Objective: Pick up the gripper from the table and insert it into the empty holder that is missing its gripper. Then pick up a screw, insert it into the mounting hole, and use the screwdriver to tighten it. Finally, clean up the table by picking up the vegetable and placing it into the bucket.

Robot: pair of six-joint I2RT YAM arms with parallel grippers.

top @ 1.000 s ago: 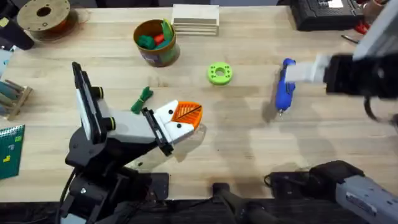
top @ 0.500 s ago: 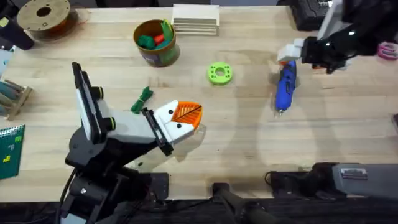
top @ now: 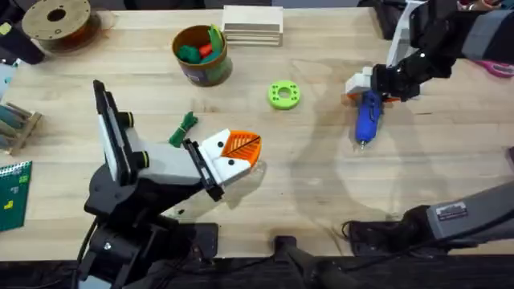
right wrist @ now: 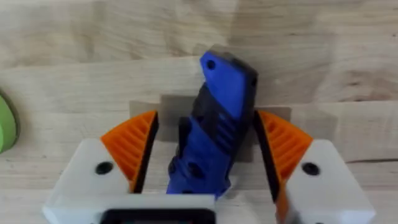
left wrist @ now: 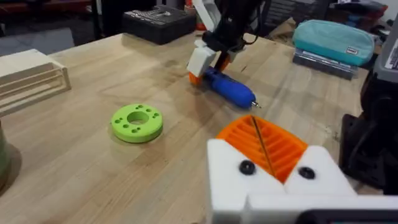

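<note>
A blue pen-shaped electric screwdriver with a thin metal tip (top: 368, 119) lies flat on the pale wooden table (top: 321, 193), toward the right side of the overhead view, tip pointing toward the arms' bases. The right gripper (top: 363, 87), white with orange ribbed pads, is lowered over the screwdriver's rear end; in the right wrist view its fingers (right wrist: 134, 146) stand apart on either side of the blue body (right wrist: 214, 134), with a gap visible on each side, so the jaws are open around the tool rather than clamped on it. The left gripper (top: 238, 152) rests low near the table's centre-left, its two white finger mounts pressed together with the orange ribbed pads (left wrist: 264, 143) meeting face to face, closed on nothing. A lime-green round ring disc (top: 283, 95) lies between the two grippers, farther from the bases. A small dark-green leafy toy vegetable (top: 184, 128) lies on the table just beside the left arm. Beyond it stands a small round bucket with a yellow-orange rim (top: 201, 54), holding green and red toy pieces. A stack of pale wooden boards (top: 252, 24) sits just right of the bucket, and a brown filament spool (top: 56, 19) lies at the far left corner.
</note>
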